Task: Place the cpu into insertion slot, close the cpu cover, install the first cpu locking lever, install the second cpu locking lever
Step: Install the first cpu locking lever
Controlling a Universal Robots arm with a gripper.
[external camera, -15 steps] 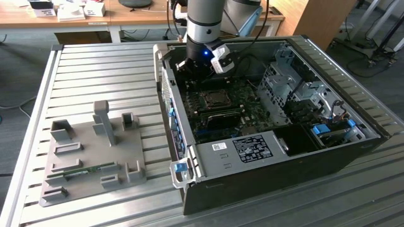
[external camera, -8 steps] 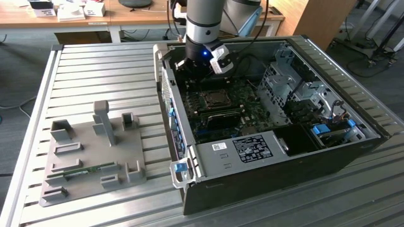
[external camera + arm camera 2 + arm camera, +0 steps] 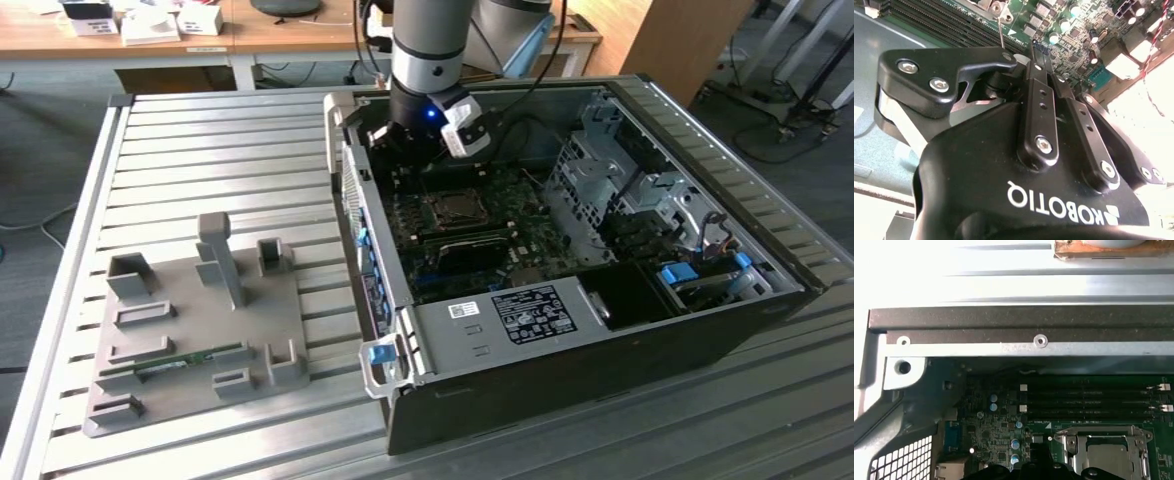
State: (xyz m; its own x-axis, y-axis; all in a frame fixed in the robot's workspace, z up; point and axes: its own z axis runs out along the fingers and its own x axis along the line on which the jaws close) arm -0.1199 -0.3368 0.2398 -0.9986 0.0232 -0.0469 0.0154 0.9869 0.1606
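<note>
Your hand low inside open computer case, over green board, near insertion slot; open or closed, you cannot tell. Seated in slot: cpu, cpu cover flat around it. Long black memory slots just beside. Case on slatted bench.

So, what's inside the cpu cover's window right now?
The cpu, silver-grey, shows through the cover in the first wrist view. Whatever lies beneath the cpu is covered and can't be seen.
</note>
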